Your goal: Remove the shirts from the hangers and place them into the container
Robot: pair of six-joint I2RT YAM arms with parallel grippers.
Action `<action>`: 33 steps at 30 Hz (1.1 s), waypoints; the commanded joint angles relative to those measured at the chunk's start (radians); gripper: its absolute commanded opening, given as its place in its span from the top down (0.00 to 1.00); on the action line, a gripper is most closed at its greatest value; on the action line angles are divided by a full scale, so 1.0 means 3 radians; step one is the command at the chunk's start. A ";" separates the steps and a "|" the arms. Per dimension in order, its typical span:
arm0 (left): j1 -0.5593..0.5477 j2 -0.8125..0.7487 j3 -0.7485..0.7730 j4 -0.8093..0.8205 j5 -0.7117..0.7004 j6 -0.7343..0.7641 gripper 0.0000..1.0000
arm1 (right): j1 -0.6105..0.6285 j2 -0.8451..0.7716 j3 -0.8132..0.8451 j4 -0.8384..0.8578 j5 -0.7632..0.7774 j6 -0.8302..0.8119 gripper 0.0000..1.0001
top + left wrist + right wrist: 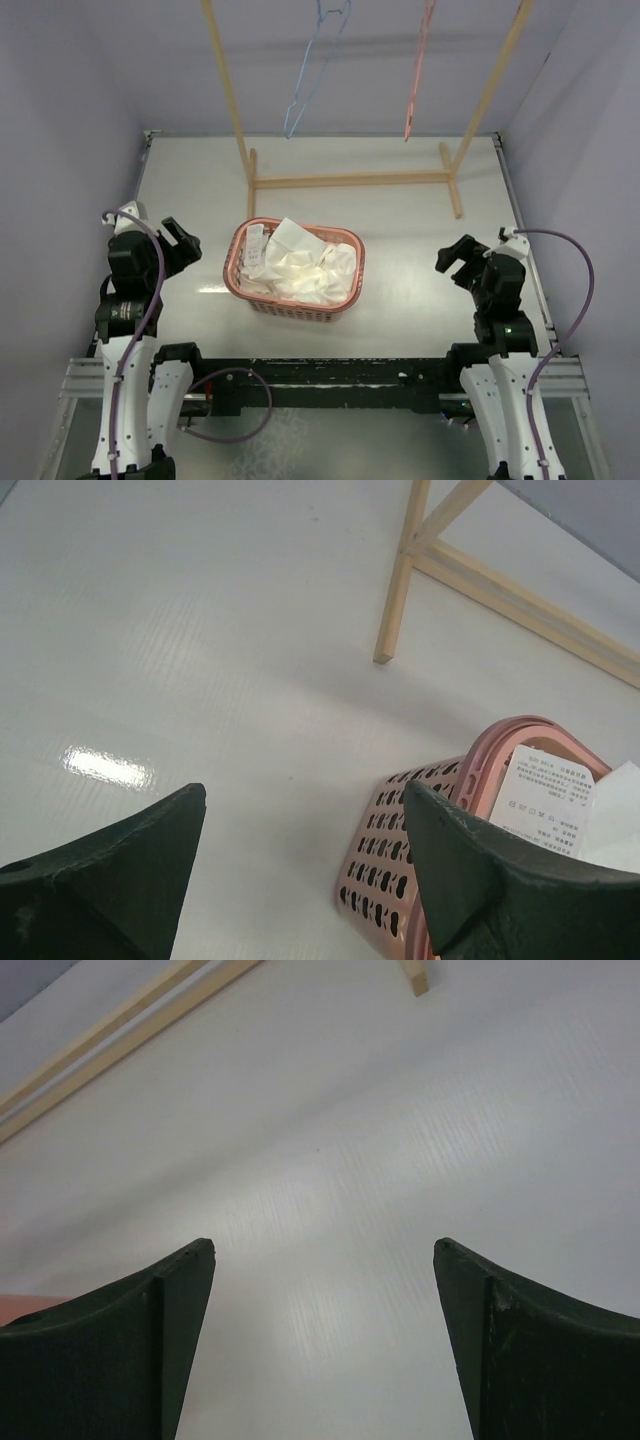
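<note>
The salmon-pink container (290, 307) stands mid-table, filled with a crumpled white shirt (305, 265). Two bare hangers hang from the wooden rack at the back: a light blue hanger (312, 75) and a pink hanger (417, 70). My left gripper (185, 240) hovers open just left of the container, holding nothing. In the left wrist view the left gripper (305, 792) frames bare table, with the container's slotted wall (400, 850) and the shirt's printed label (545, 800) behind its right finger. My right gripper (452, 260) is open and empty, well right of the container. The right gripper (325, 1245) looks down on bare table.
The wooden rack (350, 180) stands behind the container, its base bar and feet on the table and its poles rising out of view. One rack foot (395, 610) shows ahead of the left gripper. Purple walls close in the table on both sides.
</note>
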 commanded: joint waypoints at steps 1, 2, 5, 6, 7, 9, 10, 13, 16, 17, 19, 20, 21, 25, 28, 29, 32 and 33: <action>-0.0064 0.0016 0.0135 0.0077 -0.0133 -0.0140 0.16 | 0.0001 -0.0144 -0.0051 0.0074 0.0155 0.0010 0.08; -0.0079 0.0038 0.0148 0.0067 -0.0142 -0.0155 0.16 | 0.0001 -0.0134 -0.0060 0.0073 0.0165 0.0021 0.08; -0.0103 0.0077 0.0223 -0.0009 -0.0218 -0.0179 0.14 | 0.0001 -0.0081 -0.0063 0.0061 0.0175 0.0049 0.08; -0.0105 0.0076 0.0244 -0.0057 -0.0272 -0.0203 0.13 | -0.0002 -0.0068 -0.0057 0.0052 0.0182 0.0051 0.09; -0.0107 0.0062 0.0258 -0.0079 -0.0320 -0.0229 0.12 | 0.0000 -0.0059 -0.0051 0.0043 0.0198 0.0058 0.09; -0.0110 0.0016 0.0255 -0.0079 -0.0352 -0.0254 0.11 | 0.0001 -0.0065 -0.0048 0.0044 0.0208 0.0061 0.09; -0.0110 -0.0012 0.0250 -0.0072 -0.0353 -0.0257 0.11 | 0.0001 -0.0072 -0.0055 0.0051 0.0208 0.0058 0.09; -0.0110 -0.0067 0.0229 -0.0060 -0.0375 -0.0267 0.10 | 0.0001 -0.0078 -0.0059 0.0061 0.0191 0.0064 0.09; -0.0109 -0.0084 0.0229 -0.0076 -0.0418 -0.0286 0.10 | 0.0001 -0.0056 -0.0063 0.0065 0.0180 0.0062 0.09; -0.0107 -0.0079 0.0225 -0.0074 -0.0420 -0.0292 0.10 | 0.0001 -0.0045 -0.0060 0.0068 0.0178 0.0066 0.09; -0.0110 -0.0062 0.0217 -0.0071 -0.0419 -0.0303 0.11 | 0.0001 -0.0026 -0.0063 0.0072 0.0170 0.0072 0.09; -0.0110 -0.0052 0.0223 -0.0075 -0.0420 -0.0301 0.11 | -0.0002 -0.0019 -0.0060 0.0073 0.0168 0.0070 0.09; -0.0110 -0.0042 0.0224 -0.0075 -0.0417 -0.0299 0.11 | 0.0000 -0.0013 -0.0058 0.0073 0.0165 0.0067 0.09; -0.0110 0.0017 0.0259 -0.0130 -0.0439 -0.0278 0.12 | 0.0001 0.0003 -0.0063 0.0074 0.0164 0.0072 0.09; -0.0115 0.0015 0.0260 -0.0132 -0.0427 -0.0263 0.12 | 0.0001 -0.0001 -0.0060 0.0073 0.0165 0.0079 0.09; -0.0115 0.0009 0.0260 -0.0121 -0.0414 -0.0255 0.12 | 0.0001 -0.0002 -0.0063 0.0072 0.0163 0.0081 0.09; -0.0113 0.0008 0.0256 -0.0112 -0.0387 -0.0232 0.12 | 0.0001 0.0007 -0.0066 0.0082 0.0155 0.0076 0.09; -0.0114 0.0007 0.0257 -0.0115 -0.0380 -0.0227 0.12 | 0.0001 0.0012 -0.0067 0.0083 0.0150 0.0081 0.09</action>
